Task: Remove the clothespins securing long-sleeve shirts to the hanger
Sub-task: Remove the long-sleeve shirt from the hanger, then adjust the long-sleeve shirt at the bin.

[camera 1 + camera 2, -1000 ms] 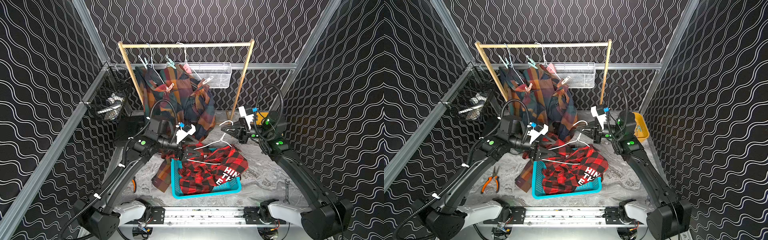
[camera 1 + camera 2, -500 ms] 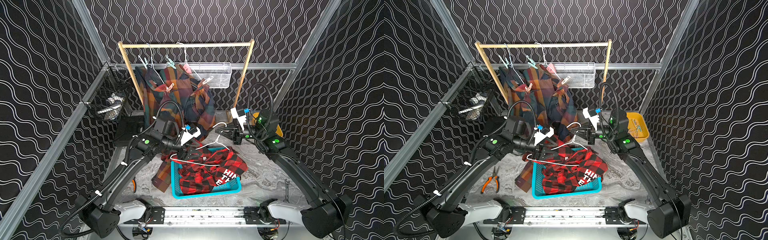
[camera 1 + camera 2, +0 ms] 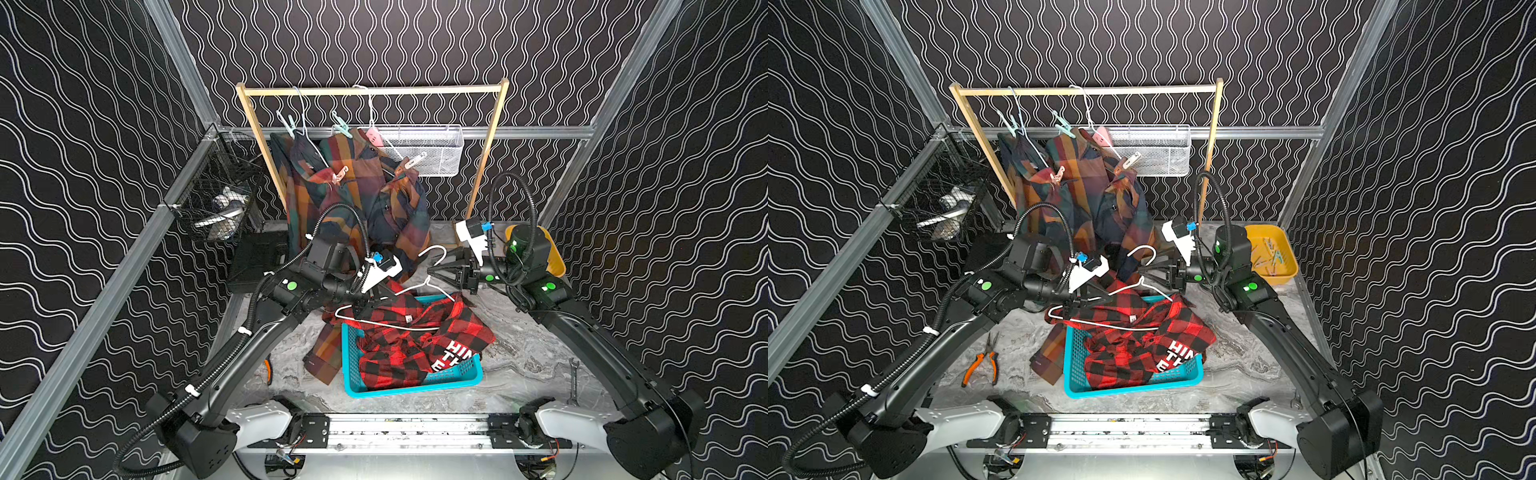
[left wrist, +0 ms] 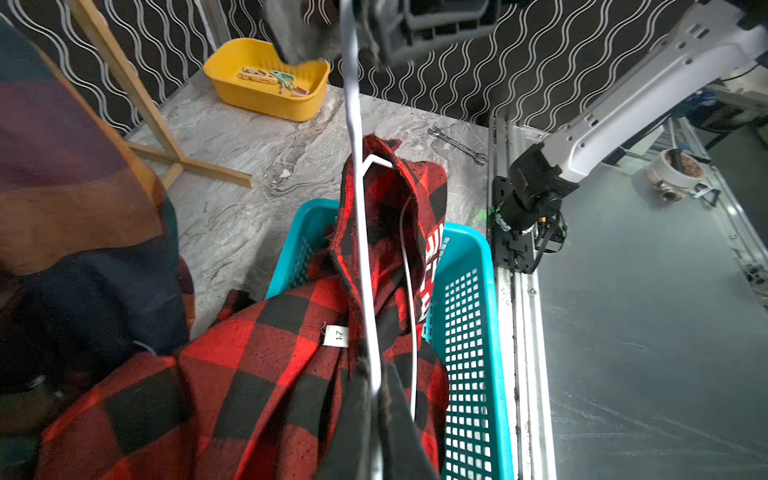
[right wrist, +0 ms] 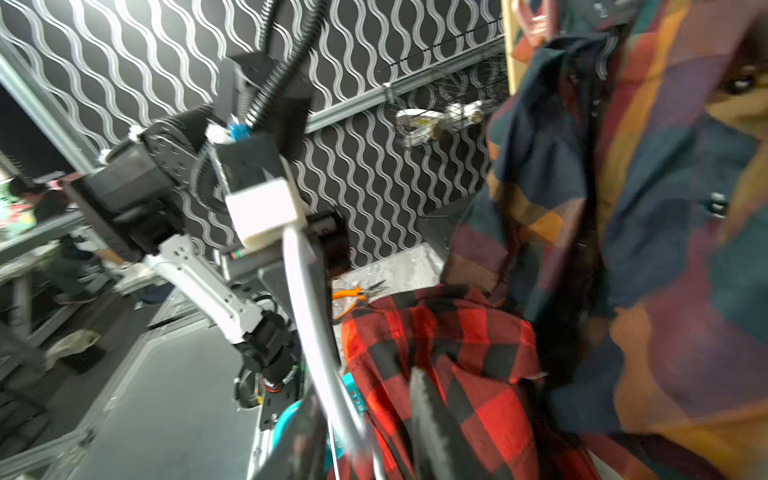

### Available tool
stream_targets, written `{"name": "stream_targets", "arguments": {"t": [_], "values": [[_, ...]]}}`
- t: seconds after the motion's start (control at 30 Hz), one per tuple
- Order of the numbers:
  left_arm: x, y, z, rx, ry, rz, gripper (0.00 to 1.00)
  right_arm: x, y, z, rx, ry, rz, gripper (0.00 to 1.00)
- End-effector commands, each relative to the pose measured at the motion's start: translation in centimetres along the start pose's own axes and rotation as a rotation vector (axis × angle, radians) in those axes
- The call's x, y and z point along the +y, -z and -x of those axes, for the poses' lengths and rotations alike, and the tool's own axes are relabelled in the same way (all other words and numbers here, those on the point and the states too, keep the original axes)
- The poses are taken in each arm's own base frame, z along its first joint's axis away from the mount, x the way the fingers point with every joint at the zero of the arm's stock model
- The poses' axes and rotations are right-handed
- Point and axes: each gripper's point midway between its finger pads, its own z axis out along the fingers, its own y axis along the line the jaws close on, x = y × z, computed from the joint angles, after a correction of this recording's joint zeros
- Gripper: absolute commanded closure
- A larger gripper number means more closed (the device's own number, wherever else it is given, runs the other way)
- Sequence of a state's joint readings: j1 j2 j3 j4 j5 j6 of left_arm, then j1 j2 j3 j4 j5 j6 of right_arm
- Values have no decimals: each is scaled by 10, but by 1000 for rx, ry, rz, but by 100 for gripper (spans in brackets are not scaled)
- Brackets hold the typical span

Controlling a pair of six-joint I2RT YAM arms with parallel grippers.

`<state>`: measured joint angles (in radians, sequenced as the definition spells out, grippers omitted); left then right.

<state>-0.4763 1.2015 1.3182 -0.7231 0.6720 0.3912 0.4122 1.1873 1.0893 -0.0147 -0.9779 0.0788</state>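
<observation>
A red-and-black check shirt (image 3: 415, 340) with white letters lies half in the teal basket, its collar draped over a white wire hanger (image 3: 386, 324). My left gripper (image 3: 365, 305) is shut on the hanger's wire (image 4: 361, 249) at its left end, next to the collar (image 4: 257, 357). My right gripper (image 3: 434, 272) stands open below the hanger's hook, and the wire (image 5: 311, 316) runs between its fingers (image 5: 428, 415) without being pinched. Two orange-navy check shirts (image 3: 361, 199) hang on the wooden rack, held by mint (image 3: 340, 124), pink (image 3: 374, 137) and white (image 3: 413, 160) clothespins.
The teal basket (image 3: 415, 386) sits at centre front. A yellow tray (image 3: 1271, 253) with loose clothespins is behind the right arm. A white mesh basket (image 3: 419, 149) hangs at the back and a black wire basket (image 3: 216, 199) on the left wall. Pliers (image 3: 982, 365) and a wrench (image 3: 573, 376) lie on the table.
My left gripper has shut on the hanger's wire. My right gripper, shut on the hanger near its hook a moment ago, has opened its jaws.
</observation>
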Motion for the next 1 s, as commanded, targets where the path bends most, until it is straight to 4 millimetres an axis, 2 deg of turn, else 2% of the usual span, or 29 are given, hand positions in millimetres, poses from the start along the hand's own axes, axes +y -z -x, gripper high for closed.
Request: {"name": "stream_targets", "arguments": {"t": [0.0, 0.17, 0.33, 0.47, 0.63, 0.7, 0.87, 0.97], "values": [[10, 6, 7, -20, -55, 81, 100, -17, 5, -27, 37, -109, -126, 56], [21, 20, 18, -48, -80, 184, 100, -41, 22, -68, 80, -255, -330, 53], [30, 44, 36, -132, -116, 332, 100, -65, 51, -104, 127, -385, -579, 51], [37, 64, 47, -193, -127, 442, 100, -65, 71, -118, 169, -470, -692, 50], [50, 83, 55, -254, -121, 573, 100, -66, 123, -136, 113, -608, -944, 46], [53, 89, 59, -285, -120, 613, 100, -60, 136, -145, 93, -658, -982, 43], [62, 98, 71, -353, -109, 670, 100, -53, 144, -184, 129, -777, -999, 37], [63, 99, 78, -378, -108, 671, 100, -53, 136, -198, 109, -829, -951, 35]]}}
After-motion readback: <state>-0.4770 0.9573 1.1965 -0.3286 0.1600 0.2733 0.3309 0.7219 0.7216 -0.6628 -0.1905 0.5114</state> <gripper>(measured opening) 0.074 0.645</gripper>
